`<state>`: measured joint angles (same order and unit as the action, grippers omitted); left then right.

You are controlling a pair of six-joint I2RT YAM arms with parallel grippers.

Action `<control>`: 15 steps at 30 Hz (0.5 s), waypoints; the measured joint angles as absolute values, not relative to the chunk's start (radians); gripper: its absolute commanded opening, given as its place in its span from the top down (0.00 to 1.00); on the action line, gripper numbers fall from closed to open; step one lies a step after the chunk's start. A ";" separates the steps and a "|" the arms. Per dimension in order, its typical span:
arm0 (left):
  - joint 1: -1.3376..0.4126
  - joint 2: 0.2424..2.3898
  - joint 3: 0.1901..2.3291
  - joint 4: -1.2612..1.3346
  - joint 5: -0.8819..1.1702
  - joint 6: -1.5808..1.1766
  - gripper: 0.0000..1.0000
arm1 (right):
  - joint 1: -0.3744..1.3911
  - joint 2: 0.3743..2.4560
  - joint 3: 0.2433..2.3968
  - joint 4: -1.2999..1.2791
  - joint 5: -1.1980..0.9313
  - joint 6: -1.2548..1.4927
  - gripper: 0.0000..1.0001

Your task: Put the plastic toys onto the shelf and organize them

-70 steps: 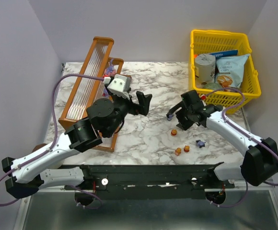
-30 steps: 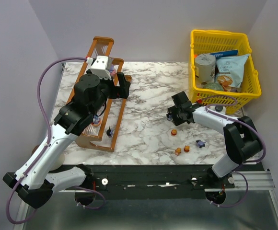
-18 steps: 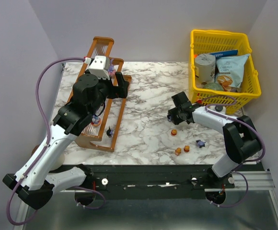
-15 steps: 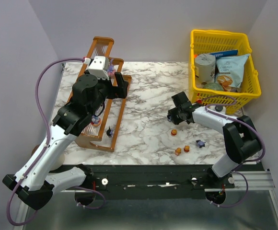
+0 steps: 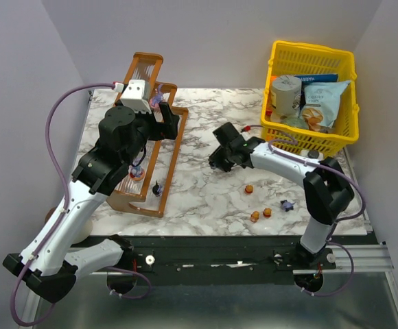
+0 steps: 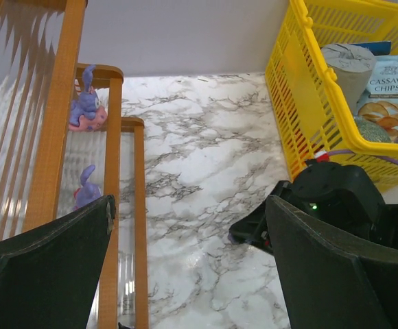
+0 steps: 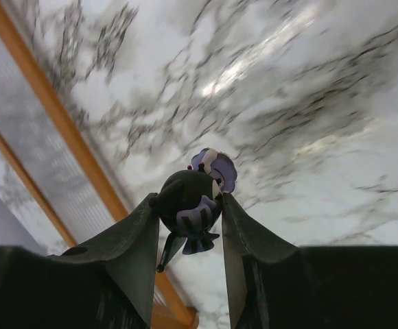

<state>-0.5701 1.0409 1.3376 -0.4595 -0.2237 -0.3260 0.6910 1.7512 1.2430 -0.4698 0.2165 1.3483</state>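
Note:
My right gripper (image 7: pixel 189 205) is shut on a dark navy and purple toy (image 7: pixel 193 195) and holds it above the marble, right of the shelf (image 7: pixel 55 116). From above, the right gripper (image 5: pixel 219 156) hangs over mid-table. The shelf (image 5: pixel 170 161) stands at the left with a purple-pink toy (image 6: pixel 86 110) and a purple toy (image 6: pixel 86 192) on its tiers. A small dark toy (image 5: pixel 156 186) stands on the lowest tier. My left gripper (image 5: pixel 166 120) hovers open over the shelf's right side, its fingers (image 6: pixel 48 253) wide apart and empty. Three orange toys (image 5: pixel 249 189) (image 5: pixel 254 216) (image 5: pixel 267 212) and a dark purple one (image 5: pixel 286 204) lie on the table.
A yellow mesh basket (image 5: pixel 309 144) with a can and snack packets stands at the back right, and shows in the left wrist view too (image 6: pixel 302 116). A purple cable runs from the right arm along the basket's front. Walls close in the table at the back and sides.
The right gripper closed on the dark toy, lifted it and swung left towards the shelf. The basket shifted a little to the left. The left arm moved left, over the shelf.

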 measured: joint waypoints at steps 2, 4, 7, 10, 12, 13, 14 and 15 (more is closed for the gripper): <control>-0.566 1.039 1.338 -0.460 -0.224 -0.326 0.01 | 0.731 1.794 1.307 -0.496 0.195 1.317 0.92; -0.560 1.039 1.338 -0.464 -0.224 -0.326 0.01 | 0.767 1.840 1.367 -0.511 0.182 1.279 0.92; -0.552 1.038 1.338 -0.479 -0.224 -0.326 0.01 | 0.802 1.902 1.446 -0.524 0.168 1.222 0.93; -0.546 1.036 1.338 -0.494 -0.224 -0.326 0.01 | 0.826 1.942 1.507 -0.525 0.162 1.171 0.93; -0.543 1.034 1.338 -0.504 -0.224 -0.326 0.01 | 0.835 1.945 1.518 -0.526 0.160 1.150 0.94; -0.542 1.032 1.338 -0.506 -0.224 -0.326 0.01 | 0.836 1.945 1.518 -0.526 0.163 1.145 0.94; -0.541 1.032 1.338 -0.508 -0.223 -0.326 0.01 | 0.837 1.945 1.518 -0.527 0.168 1.143 0.94; -0.540 1.031 1.338 -0.509 -0.223 -0.326 0.01 | 0.838 1.945 1.518 -0.528 0.175 1.142 0.94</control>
<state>-0.5400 1.0309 1.3376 -0.5087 -0.2234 -0.3260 0.8379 1.9450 1.5177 -0.5282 0.1745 1.1423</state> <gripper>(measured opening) 0.988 0.443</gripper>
